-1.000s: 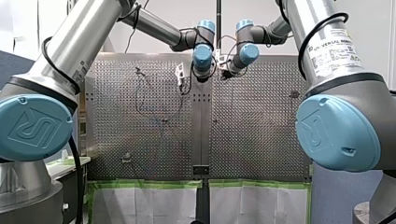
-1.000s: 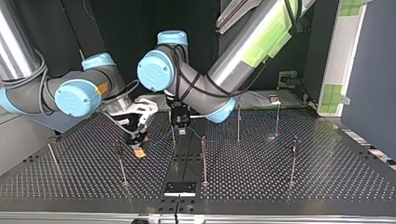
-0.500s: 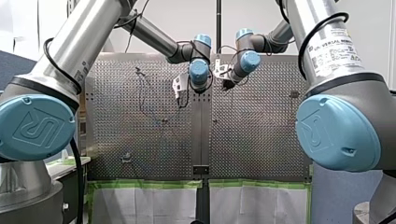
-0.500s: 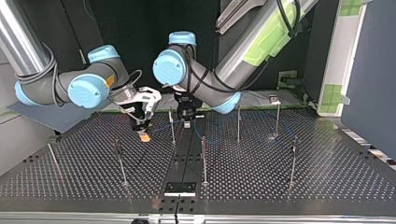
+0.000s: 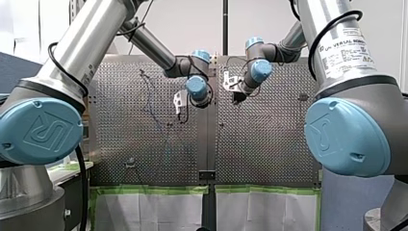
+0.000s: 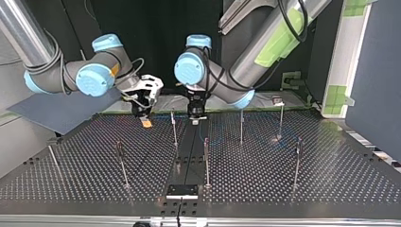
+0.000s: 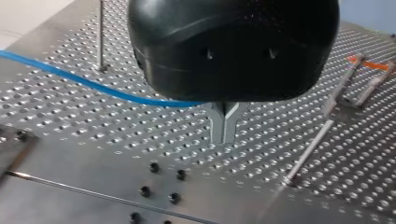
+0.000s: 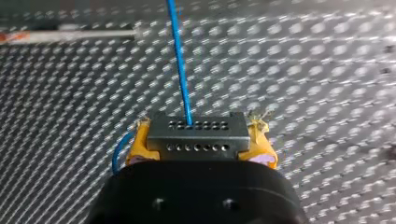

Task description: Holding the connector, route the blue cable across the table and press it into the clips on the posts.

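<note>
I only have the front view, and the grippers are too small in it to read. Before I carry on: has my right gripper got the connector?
Observer: Yes. The right wrist view shows the right gripper shut on the connector, with its yellow pads at either end.
Operator: And the blue cable?
Observer: The blue cable leaves the connector near its middle and runs straight ahead over the table.
Operator: What about my left gripper?
Observer: In the left wrist view the left gripper has its metal fingers together, and the cable runs in to them from one side.
</note>
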Available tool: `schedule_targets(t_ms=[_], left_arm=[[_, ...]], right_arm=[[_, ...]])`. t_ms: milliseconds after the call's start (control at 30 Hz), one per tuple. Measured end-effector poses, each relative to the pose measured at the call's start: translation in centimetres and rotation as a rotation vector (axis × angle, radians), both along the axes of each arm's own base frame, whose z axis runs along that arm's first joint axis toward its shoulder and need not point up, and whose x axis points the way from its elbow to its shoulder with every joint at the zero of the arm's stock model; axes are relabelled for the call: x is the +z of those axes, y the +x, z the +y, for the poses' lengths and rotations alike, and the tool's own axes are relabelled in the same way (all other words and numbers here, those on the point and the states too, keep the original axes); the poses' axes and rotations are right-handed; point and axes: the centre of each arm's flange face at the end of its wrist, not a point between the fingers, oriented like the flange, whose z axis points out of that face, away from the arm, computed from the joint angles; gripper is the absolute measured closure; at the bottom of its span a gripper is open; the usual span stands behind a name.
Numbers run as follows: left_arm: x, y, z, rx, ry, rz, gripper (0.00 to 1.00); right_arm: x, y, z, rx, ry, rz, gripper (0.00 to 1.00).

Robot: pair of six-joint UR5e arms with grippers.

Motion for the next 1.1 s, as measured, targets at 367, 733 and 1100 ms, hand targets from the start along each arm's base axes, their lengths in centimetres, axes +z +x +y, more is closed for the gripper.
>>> schedule_targets(t_ms=[367,733,1100], left_arm=[[-8.3,-1.3,-0.2,-0.082,0.047,0.071,1.0],[-13.3,-3.3,0.2,-0.145,0.037,0.105,1.0],[-13.9,-0.8,-1.4,-0.163,-0.017,0.059,1.0]], right_arm=[[-4.3,-1.9,1.5,-0.006,0.053,0.072,1.0],[-7.7,-3.4,2.2,-0.027,0.091,0.037,1.0],[-9.4,-4.2,0.2,-0.042,0.07,-0.008,1.0]])
